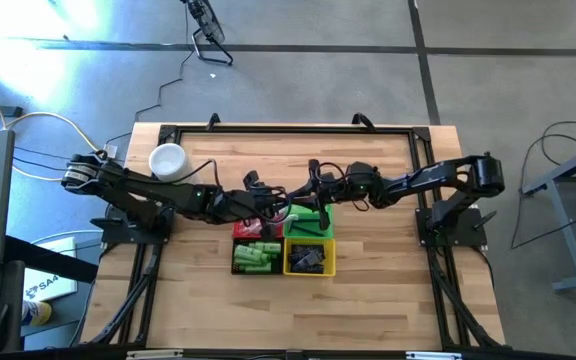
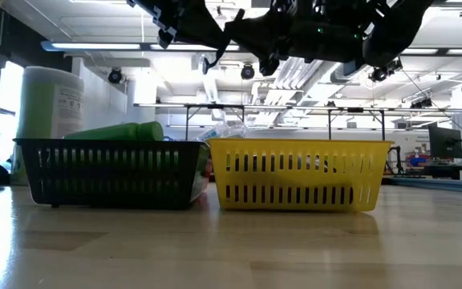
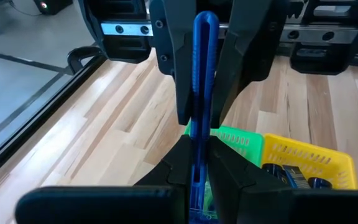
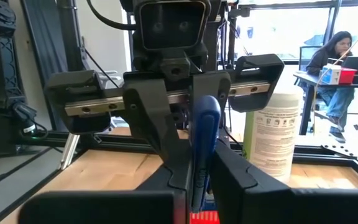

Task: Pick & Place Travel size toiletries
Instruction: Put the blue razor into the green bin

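Note:
A slim blue toothbrush-like stick hangs in the air between my two grippers, above the cluster of small baskets. My left gripper is shut on one end of it; my right gripper is shut on the other end and faces the left one. In the high view the left gripper and the right gripper meet over the red basket and green basket. Green mini bottles lie in the black basket, and dark packets lie in the yellow basket. My left gripper pinches the stick's end nearest it between its two fingers, which lie along the stick. The stick juts forward out of the fingers, lifted clear of the baskets. My right gripper pinches the stick's opposite, rounded end between its two fingers, coming roughly level from the table's right. The fingers lie along the stick.
A white labelled container stands at the far left of the table. The four baskets sit together mid-table under the grippers, with bare wood toward the near edge. A person sits at a desk in the room beyond.

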`<state>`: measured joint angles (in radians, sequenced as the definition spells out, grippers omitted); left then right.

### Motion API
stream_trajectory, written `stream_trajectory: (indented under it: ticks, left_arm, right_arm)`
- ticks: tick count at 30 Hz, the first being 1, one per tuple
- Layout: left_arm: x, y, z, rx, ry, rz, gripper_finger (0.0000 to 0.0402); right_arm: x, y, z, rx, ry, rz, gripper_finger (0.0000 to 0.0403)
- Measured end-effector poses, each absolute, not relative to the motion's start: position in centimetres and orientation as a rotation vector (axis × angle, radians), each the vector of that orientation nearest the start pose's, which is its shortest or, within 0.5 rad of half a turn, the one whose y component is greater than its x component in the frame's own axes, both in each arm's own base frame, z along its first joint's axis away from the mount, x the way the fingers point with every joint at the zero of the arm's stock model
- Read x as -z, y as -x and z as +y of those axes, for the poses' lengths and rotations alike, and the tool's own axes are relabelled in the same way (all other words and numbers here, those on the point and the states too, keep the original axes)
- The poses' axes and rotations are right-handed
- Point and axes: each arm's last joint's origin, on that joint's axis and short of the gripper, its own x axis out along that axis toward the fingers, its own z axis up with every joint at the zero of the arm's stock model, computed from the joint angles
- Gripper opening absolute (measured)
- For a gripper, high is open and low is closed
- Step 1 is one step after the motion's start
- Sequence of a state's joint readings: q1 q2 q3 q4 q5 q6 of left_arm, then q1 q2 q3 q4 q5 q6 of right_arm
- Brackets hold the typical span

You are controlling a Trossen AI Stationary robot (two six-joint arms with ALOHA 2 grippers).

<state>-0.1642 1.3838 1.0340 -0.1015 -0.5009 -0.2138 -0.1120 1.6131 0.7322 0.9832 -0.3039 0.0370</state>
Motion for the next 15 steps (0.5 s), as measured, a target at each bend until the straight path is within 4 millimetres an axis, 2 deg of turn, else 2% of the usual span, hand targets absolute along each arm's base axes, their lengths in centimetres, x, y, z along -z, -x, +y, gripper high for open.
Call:
stream_trajectory:
  ticks: [11, 15]
  left_arm:
    - [-29.45, -30.35, -3.59, -0.377, 0.052, 0.393, 0.0032]
    - [-29.44, -30.35, -3.58, -0.377, 0.051, 0.394, 0.0058]
  right_arm:
    - [-22.61, -32.73, -2.82, -0.180, -0.009, -0.096, 0.0029]
    - [-22.57, -32.73, -2.82, -0.180, -0.006, -0.092, 0.0029]
